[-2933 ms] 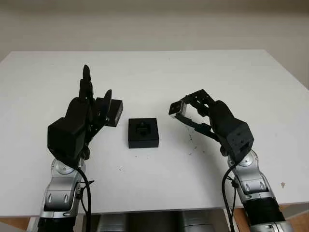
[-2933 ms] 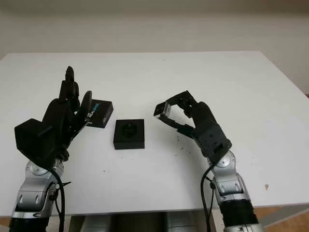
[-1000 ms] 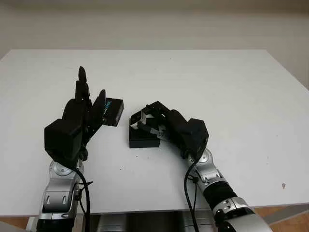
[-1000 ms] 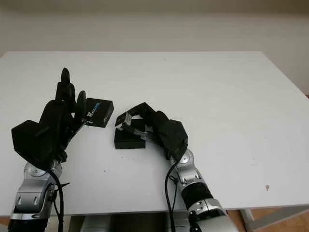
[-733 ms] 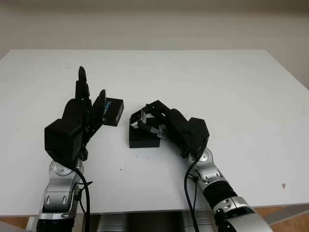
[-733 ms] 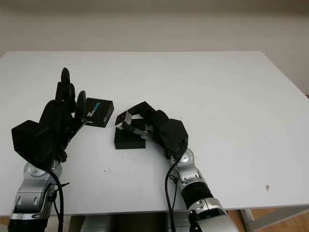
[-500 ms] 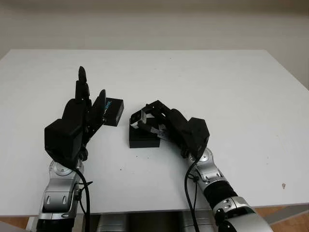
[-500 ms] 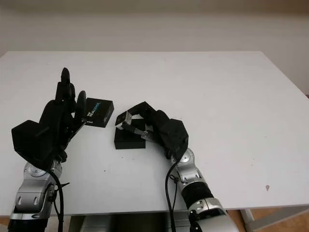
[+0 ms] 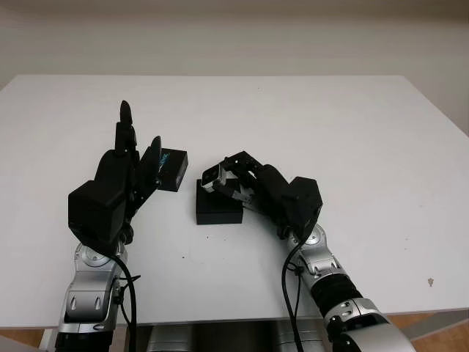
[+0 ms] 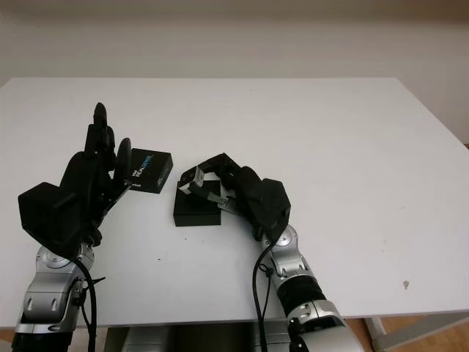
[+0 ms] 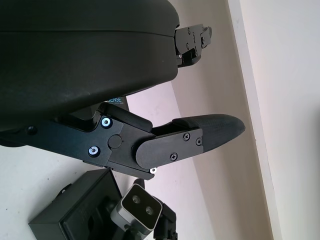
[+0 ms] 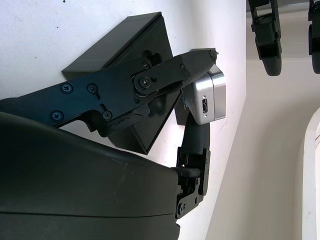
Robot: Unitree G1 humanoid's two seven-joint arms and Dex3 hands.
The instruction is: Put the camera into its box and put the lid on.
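Observation:
My right hand (image 9: 229, 179) is shut on the small silver camera (image 9: 212, 174), pinching it between its fingertips. The camera hangs tilted just above the far edge of the black box base (image 9: 218, 208), which sits open at the table's middle; the camera's lens face (image 11: 141, 212) is also seen in the left wrist view and its port side (image 12: 210, 97) in the right wrist view. The black lid (image 9: 173, 167) with blue lettering lies flat to the left of the base. Beside the lid my left hand (image 9: 138, 150) is open, held upright, and covers the lid's near-left corner.
The white table (image 9: 344, 132) stretches wide to the right and back, with its front edge near my arms. A few small dark specks lie on the surface in front of the box.
My right hand carried the camera leftward from the right of the box to above it. Over the last second it has lifted slightly and edged right. The left hand stayed put.

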